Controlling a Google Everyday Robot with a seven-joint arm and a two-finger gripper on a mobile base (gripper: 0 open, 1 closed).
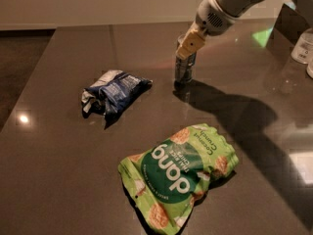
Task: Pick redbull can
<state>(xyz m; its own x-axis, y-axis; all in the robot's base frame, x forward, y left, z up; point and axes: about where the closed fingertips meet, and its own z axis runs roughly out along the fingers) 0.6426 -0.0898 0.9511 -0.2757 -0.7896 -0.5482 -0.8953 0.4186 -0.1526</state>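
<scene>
Camera view: a slim, tall silver-and-blue metal redbull can [185, 68] stands upright on the dark, glossy grey desk [63, 180], at about 1 o'clock from the desk's middle. Its body looks dull silver with darker bands, and it is much narrower than either bag. A dark shadow runs from its base toward 4 o'clock.

The white robot arm [230, 4] reaches in from the 1 o'clock corner. Its beige-tipped end effector [186, 50] sits at the can's top, overlapping the rim. It is only a little open and closing, but I cannot tell whether it has hold of the can.

A crumpled dark blue-and-white snack bag [113, 93] lies at 9 o'clock from the can, well apart. A large green "dang" chip bag [178, 173] lies flat at 6 o'clock.
</scene>
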